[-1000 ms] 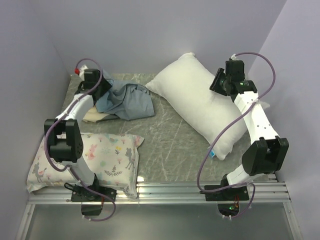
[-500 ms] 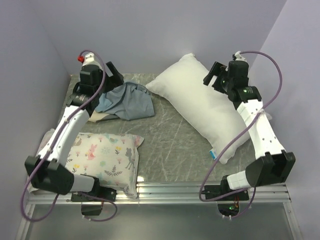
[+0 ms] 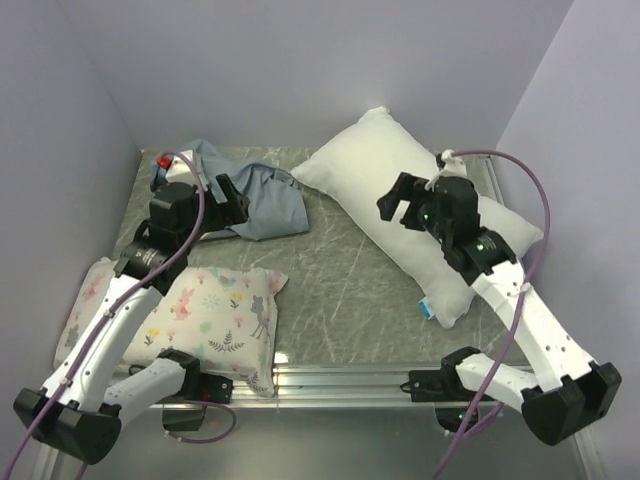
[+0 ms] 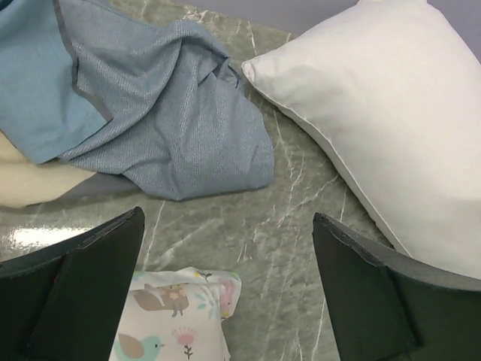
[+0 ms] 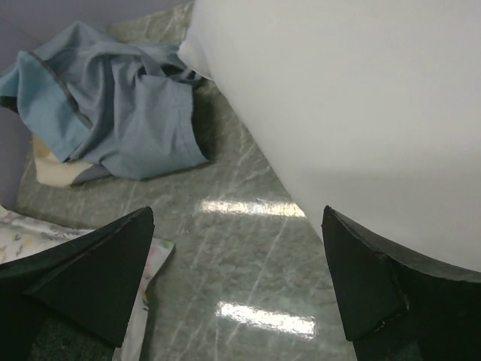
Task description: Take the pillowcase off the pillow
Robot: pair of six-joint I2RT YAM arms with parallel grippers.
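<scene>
The left pincer (image 3: 232,200) stands spread wide and holds nothing. It hovers in the upper left of the overhead view, just at the near edge of the pillowcase (image 3: 268,203). Its arm folds low at the bottom left corner, and the forearm slants up and right to the wrist. The right pincer (image 3: 398,205) is also spread wide and empty, hanging over the middle of the pillow (image 3: 345,175) with its fingers aimed left. That arm bends at the bottom right corner and reaches up and left.

The pillowcase lies off the pillow, crumpled grey-blue side up at the upper left of the tabletop (image 3: 340,280), with a cream patch showing at its left edge. The bare white pillow lies diagonally from upper centre to the right, with a small blue tag (image 3: 427,308) at its lower end. A floral print pillow (image 3: 215,315) sits at the lower left.
</scene>
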